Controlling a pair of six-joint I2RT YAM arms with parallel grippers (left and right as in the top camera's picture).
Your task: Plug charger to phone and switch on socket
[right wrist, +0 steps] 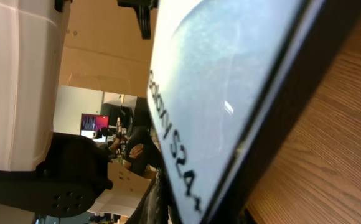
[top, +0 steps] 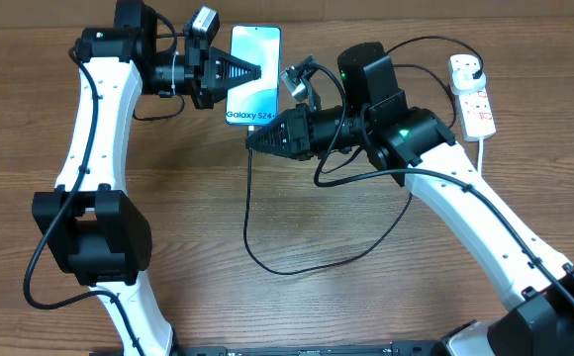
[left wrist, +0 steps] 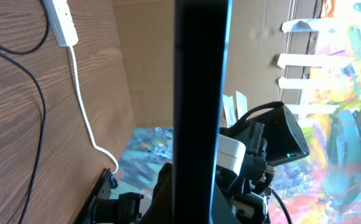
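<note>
From overhead, we see the left end effector (top: 252, 70) clenched on the left long edge of the phone (top: 263, 94), one finger lying over the lit screen. The phone is held up over the far middle of the table (top: 366, 297), its "Galaxy S24+" text toward the near end. The right end effector (top: 252, 141) is clenched too, with its tip just beside the phone's near short edge. The charger cable (top: 249, 198) comes out from under that tip, but we cannot tell whether it is pinched or already seated in the phone. The cable drops toward us and loops back under the right arm. The two tips stand close together, with little room between them. The power strip (top: 475, 104) lies well apart at the far right, and the near wood is open but for the cable loop.

In the left wrist view, the phone (left wrist: 199, 93) runs edge-on down the middle and hides our own fingers. The power strip (left wrist: 61, 22) and its white cord (left wrist: 84, 106) lie on the table (left wrist: 6, 155), whose edge meets a cardboard wall (left wrist: 152, 62). Black cable (left wrist: 40, 112) crosses the wood there.

In the right wrist view, the phone (right wrist: 230, 81) fills the middle of the frame, tilted, with bare table (right wrist: 330, 162) beside its dark edge. The fingers do not show here.
</note>
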